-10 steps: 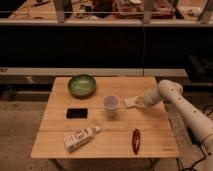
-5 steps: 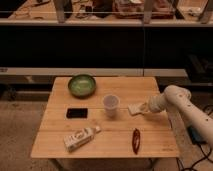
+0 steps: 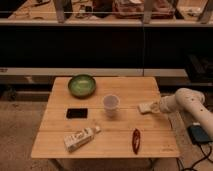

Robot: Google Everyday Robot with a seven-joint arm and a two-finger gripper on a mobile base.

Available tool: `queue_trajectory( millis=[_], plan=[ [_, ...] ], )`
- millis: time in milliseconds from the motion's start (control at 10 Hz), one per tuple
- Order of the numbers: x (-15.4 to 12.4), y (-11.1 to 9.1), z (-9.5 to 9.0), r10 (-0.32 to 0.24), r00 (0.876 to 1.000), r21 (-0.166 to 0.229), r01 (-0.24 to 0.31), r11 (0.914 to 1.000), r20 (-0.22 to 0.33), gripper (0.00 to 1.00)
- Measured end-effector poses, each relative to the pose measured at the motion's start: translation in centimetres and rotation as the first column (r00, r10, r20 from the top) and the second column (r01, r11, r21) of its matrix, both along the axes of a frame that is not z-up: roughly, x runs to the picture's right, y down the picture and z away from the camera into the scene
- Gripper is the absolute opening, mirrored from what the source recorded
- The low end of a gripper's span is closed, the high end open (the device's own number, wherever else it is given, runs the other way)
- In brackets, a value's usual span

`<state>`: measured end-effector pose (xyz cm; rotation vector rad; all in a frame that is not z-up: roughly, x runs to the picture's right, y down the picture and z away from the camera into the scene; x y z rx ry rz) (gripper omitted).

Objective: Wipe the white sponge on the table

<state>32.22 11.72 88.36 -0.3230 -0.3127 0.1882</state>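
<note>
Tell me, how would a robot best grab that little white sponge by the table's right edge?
Probably just as now: the white sponge is already pinched in the gripper, held a little above the table. The gripper is right at its right end, so no new grab is needed. The cup stands clear, left.

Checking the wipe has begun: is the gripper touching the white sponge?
Touching. The camera view shows the gripper meeting the white sponge's right edge above the table, no gap between.
</note>
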Motion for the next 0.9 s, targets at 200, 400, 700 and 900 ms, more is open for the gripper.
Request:
queue_trajectory(
  millis=[200, 400, 700, 900],
  plan=[
    [1.8, -1.4, 1.9, 0.029, 0.998, 0.022, -0.028, 0.9993, -0.05, 0.0],
    [2.4, -2.8, 3.6, 0.048, 0.996, 0.038, -0.045, 0.9983, -0.074, 0.0],
    [0.4, -5.5, 5.8, 0.049, 0.997, 0.064, -0.045, 0.9969, -0.055, 0.0],
    [-2.4, -5.9, 6.9, 0.019, 1.0, 0.061, -0.019, 0.998, -0.012, 0.0]
  ],
)
